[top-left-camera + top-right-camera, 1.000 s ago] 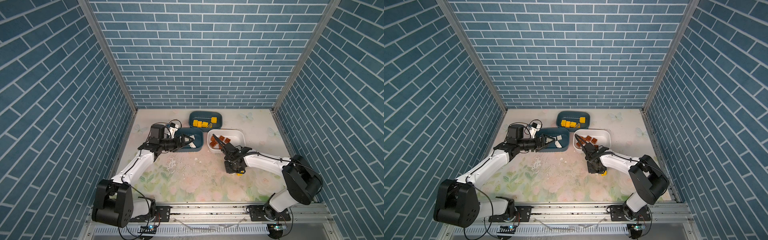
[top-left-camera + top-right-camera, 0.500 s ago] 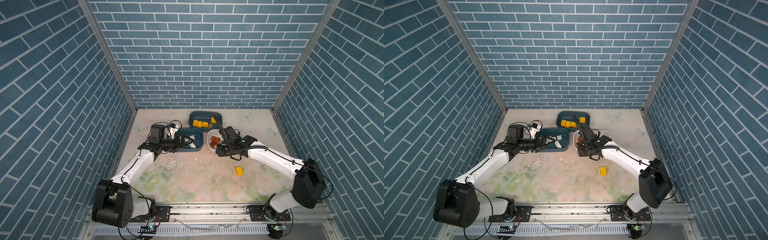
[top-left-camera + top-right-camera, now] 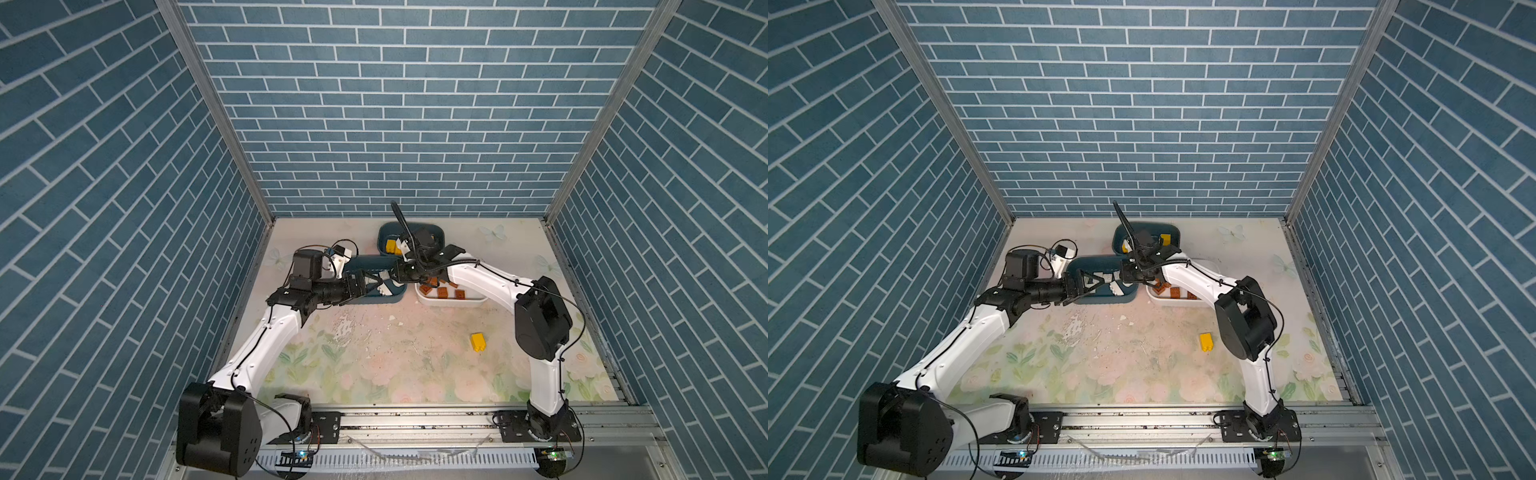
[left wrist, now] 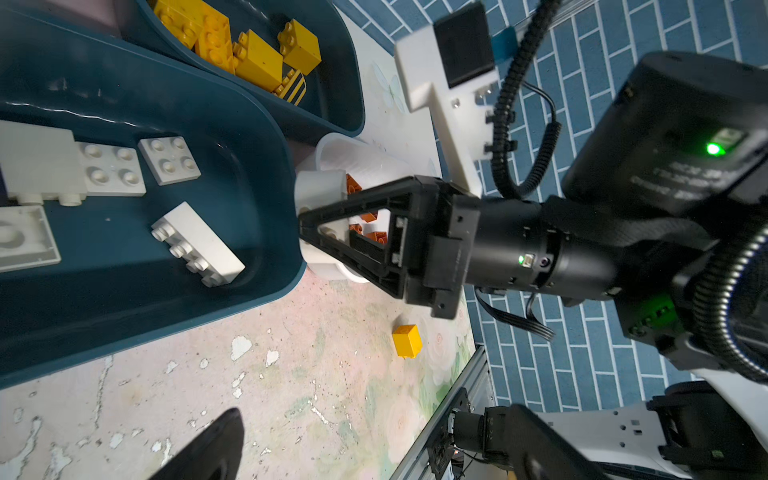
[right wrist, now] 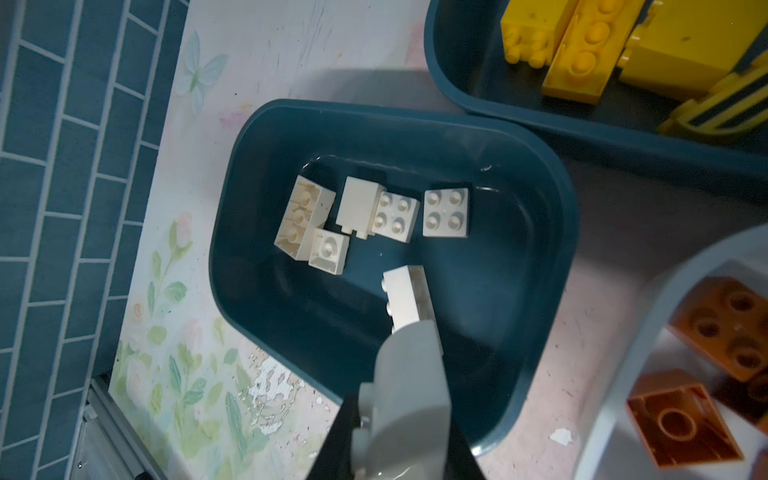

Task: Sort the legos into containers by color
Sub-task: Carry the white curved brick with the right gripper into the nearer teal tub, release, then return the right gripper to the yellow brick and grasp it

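Both grippers meet at the near teal tub (image 3: 390, 299): left gripper (image 3: 379, 284) wide open over it, right gripper (image 3: 397, 275) closed at its right end. White legos (image 3: 388, 287) inside. Brown legos (image 3: 442, 293) sit in the white tub (image 3: 455, 301), yellow legos (image 3: 390, 246) in the far teal tub (image 3: 438, 237). One yellow lego (image 3: 478, 342) lies alone on the table (image 3: 395, 365).

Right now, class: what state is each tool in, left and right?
Left tool: open, holding nothing.
Right tool: shut on a white lego.
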`<act>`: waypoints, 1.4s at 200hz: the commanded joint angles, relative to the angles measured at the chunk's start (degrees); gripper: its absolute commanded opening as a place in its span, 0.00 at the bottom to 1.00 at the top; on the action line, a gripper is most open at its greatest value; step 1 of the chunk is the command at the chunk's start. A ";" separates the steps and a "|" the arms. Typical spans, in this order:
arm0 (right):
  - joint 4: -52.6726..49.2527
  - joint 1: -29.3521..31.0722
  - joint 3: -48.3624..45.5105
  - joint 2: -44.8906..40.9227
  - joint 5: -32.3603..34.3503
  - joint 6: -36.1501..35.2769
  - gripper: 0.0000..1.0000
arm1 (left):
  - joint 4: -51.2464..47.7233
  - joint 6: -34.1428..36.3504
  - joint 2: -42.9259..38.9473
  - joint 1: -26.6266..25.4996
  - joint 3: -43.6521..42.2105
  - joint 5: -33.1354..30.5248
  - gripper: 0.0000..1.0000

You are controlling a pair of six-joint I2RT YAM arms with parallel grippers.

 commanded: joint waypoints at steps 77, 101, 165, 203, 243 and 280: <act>-10.95 -0.06 13.02 6.25 4.95 -6.96 0.60 | -1.04 1.04 -0.39 1.32 -0.68 0.01 1.00; -11.50 -0.34 4.76 -1.30 5.94 -7.25 0.60 | -0.73 1.11 -0.31 1.32 -0.63 0.49 1.00; -18.09 -0.73 -22.64 -27.46 12.79 -2.51 0.59 | 2.48 -0.39 2.04 1.23 -1.42 1.93 1.00; -24.90 -2.27 -34.36 -39.70 16.82 1.63 0.60 | 3.09 -0.18 4.39 1.01 -0.51 2.91 1.00; -24.98 -3.20 -43.46 -44.98 17.69 4.12 0.62 | 3.67 -0.06 6.41 0.36 0.41 3.47 1.00; -20.65 -4.68 -48.79 -43.36 17.33 2.51 0.62 | 3.83 0.17 7.13 0.18 0.44 3.72 1.00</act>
